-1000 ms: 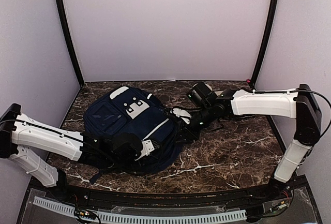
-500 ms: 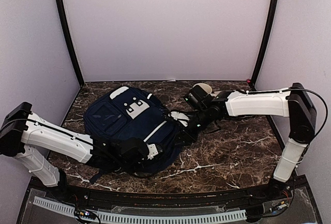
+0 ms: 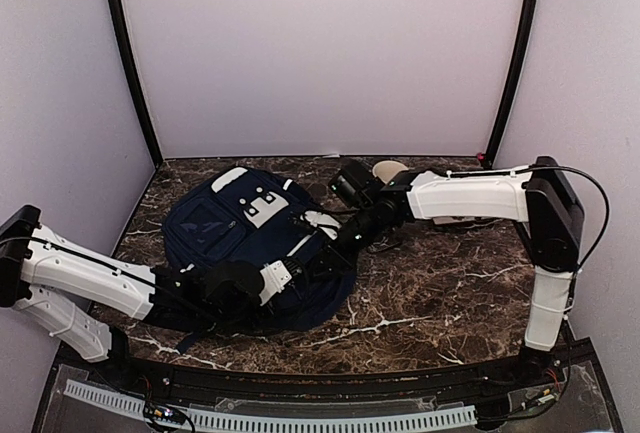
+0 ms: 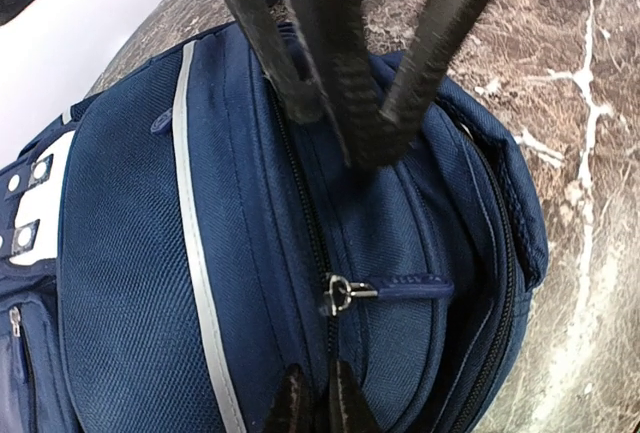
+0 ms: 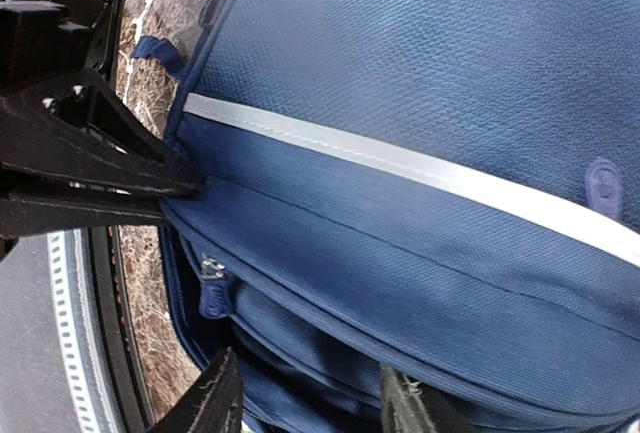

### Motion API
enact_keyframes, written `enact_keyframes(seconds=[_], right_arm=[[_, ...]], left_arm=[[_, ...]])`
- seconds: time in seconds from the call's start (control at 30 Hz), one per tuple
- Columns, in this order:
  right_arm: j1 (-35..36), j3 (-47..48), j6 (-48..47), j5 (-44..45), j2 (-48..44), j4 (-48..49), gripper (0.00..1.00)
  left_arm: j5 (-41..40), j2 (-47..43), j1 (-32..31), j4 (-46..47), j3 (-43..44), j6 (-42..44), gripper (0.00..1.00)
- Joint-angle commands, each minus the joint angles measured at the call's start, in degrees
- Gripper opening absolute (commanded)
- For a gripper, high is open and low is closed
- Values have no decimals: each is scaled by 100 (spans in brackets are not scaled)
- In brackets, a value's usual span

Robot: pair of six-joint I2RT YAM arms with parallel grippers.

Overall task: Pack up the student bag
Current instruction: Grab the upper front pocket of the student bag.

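On the near part of the marbled desk (image 3: 440, 293), the left tool (image 4: 318, 395) is seen reaching in low from the left. Its two fingers (image 4: 290, 408) are held almost together, with only a thin slit left between the tips. That slit is set astride a zipper line of the student bag (image 3: 240, 228), and the seam is gripped between the tips as far as can be seen. Just beyond the tips a metal zipper pull (image 4: 338, 294) is found on the same line, with a blue fabric tab (image 4: 412, 287) stretched from it to the tool's right. To the left of the tips a pale grey stripe (image 4: 196, 253) is run along the navy panel. The bag is laid flat on the desk directly ahead of the left tool, with its light grey patches (image 3: 262, 211) at its far end. Farther on, across the bag's rounded side, the right tool (image 5: 305, 393) is set against the bag from the right, facing the left tool. Its fingers are held partly apart, and blue bag fabric is seen in the gap between them; whether that fabric is clamped or merely straddled cannot be told. In the left wrist view the right tool's dark fingers are seen ending on the bulging fold just beyond the zipper pull. They are near the left tool but apart from it.
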Motion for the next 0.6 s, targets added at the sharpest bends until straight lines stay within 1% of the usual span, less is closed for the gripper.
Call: enact_keyframes(seconds=[0.0,0.2,0.4,0.5,0.57], right_arm=[[191,197,279,-98,96,-59,49],[392,38,597,-39,52,133,50],[490,-244,985,568,-120,461,51],[511,-242,1069,595,-98,561,51],[554,-182,1070,657,-22,544,49]], left_arm=[[87,-202,-3,1086,-168,-481,0],[77,23,-5,1557,-213,-798,0],[-7,72,-4,2255,-408,-1161,0],[23,114,-3,2432,-422,-1265,0],[46,164,-4,2465,-398,-1288,0]])
